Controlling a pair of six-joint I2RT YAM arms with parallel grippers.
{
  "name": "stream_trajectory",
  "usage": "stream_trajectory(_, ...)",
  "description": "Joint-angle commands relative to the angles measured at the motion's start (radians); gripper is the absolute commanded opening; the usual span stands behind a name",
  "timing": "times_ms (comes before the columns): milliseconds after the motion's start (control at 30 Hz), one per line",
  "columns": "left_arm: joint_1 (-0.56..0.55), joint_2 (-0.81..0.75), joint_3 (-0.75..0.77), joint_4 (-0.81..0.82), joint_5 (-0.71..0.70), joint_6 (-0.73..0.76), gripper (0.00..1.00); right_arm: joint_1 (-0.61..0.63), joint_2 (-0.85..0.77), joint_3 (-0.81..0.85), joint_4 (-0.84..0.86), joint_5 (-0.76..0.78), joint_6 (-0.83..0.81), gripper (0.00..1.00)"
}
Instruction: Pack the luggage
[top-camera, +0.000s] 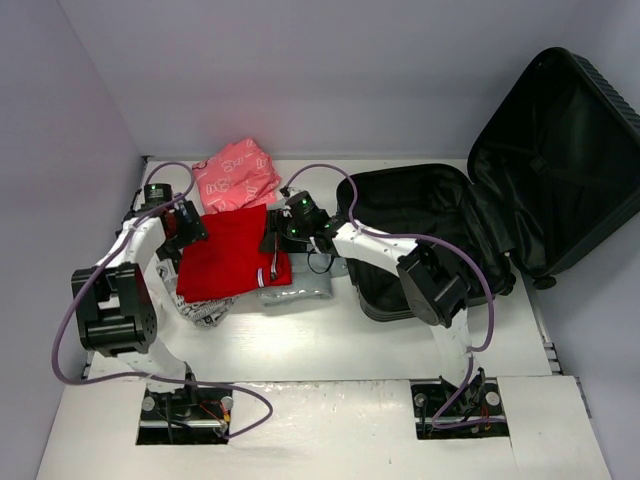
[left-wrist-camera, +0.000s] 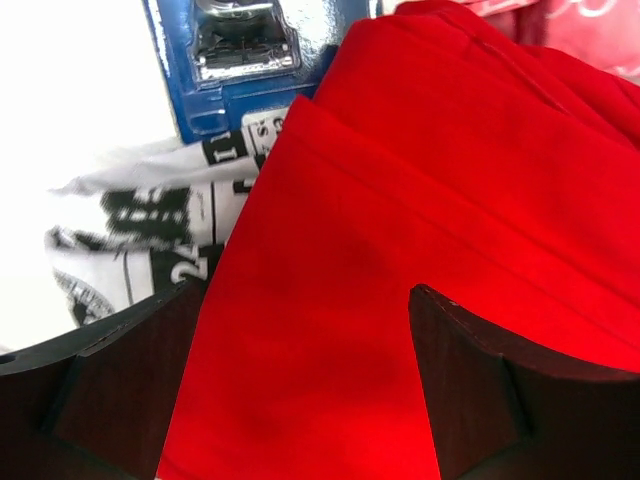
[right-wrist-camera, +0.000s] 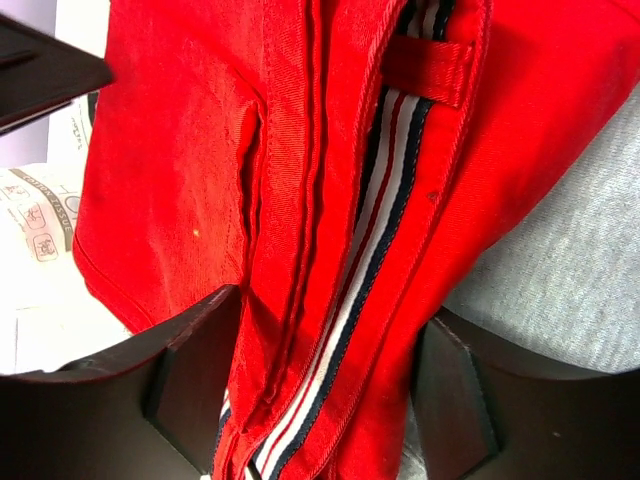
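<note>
Right gripper (right-wrist-camera: 330, 310): jaws are set half-closed astride the waistband of the folded red trousers (right-wrist-camera: 180, 150); whether it is pinched cannot be told. Left gripper (left-wrist-camera: 300, 300): spread wide over the trousers' left edge, nothing held. The black hard-shell suitcase (top-camera: 560, 150) is laid open at right, nothing seen inside. The trousers and the pink patterned bundle (top-camera: 235, 172) are judged still unpacked.

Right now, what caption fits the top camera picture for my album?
The right gripper is closing on the red garment, the left gripper open beside it, luggage open nearby.
</note>
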Motion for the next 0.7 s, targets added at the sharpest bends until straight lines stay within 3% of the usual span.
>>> stream_trajectory(0,0.004,0.034,0.066,0.058,0.009,0.02,0.8,0.014,-0.007,0.056,0.071,-0.002,-0.001,0.56)
stream_trajectory(300,0.005,0.095,0.048,0.077,0.058,0.004,0.77,0.012,-0.013,0.039,0.069,0.001,-0.026,0.45)
stream_trajectory(400,0.005,0.107,0.042,0.084,0.098,0.001,0.6,0.012,-0.009,0.04,0.074,-0.012,-0.032,0.38)
stream_trajectory(433,0.005,0.106,0.043,0.078,0.141,0.0,0.32,0.012,-0.007,0.045,0.075,-0.018,-0.04,0.3)
stream_trajectory(467,0.005,0.106,0.044,0.078,0.141,0.0,0.32,0.012,-0.007,0.047,0.074,-0.019,-0.044,0.26)
stream_trajectory(500,0.005,0.097,0.05,0.074,0.152,-0.005,0.18,0.012,-0.009,0.048,0.074,-0.019,-0.047,0.22)
stream_trajectory(600,0.005,0.055,0.056,0.052,0.184,-0.028,0.02,0.012,-0.029,0.054,0.074,-0.009,-0.069,0.06)
stream_trajectory(667,0.005,0.032,0.065,0.038,0.189,-0.034,0.0,0.012,-0.039,0.059,0.072,-0.001,-0.081,0.02)
